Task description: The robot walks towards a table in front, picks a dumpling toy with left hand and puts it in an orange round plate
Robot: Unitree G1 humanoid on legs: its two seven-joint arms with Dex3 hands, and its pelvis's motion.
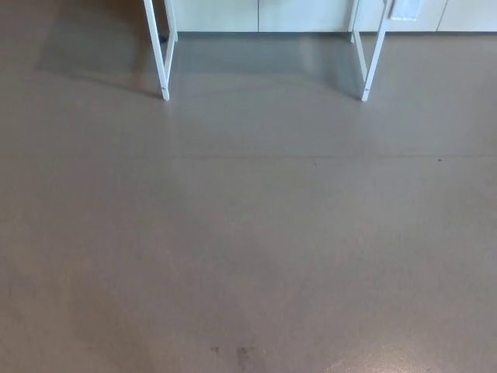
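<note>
Only the white legs of a table show at the top of the head view, a left leg point(158, 48) and a right leg point(373, 53). The tabletop lies above the picture's edge. No dumpling toy and no orange plate appear. Neither of my hands nor any arm is in the picture.
Grey-brown floor point(248, 233) stretches from the bottom edge up to the table legs. A pale wall or cabinet base point(264, 14) runs behind the legs. A small dark smudge point(242, 353) marks the floor near the bottom.
</note>
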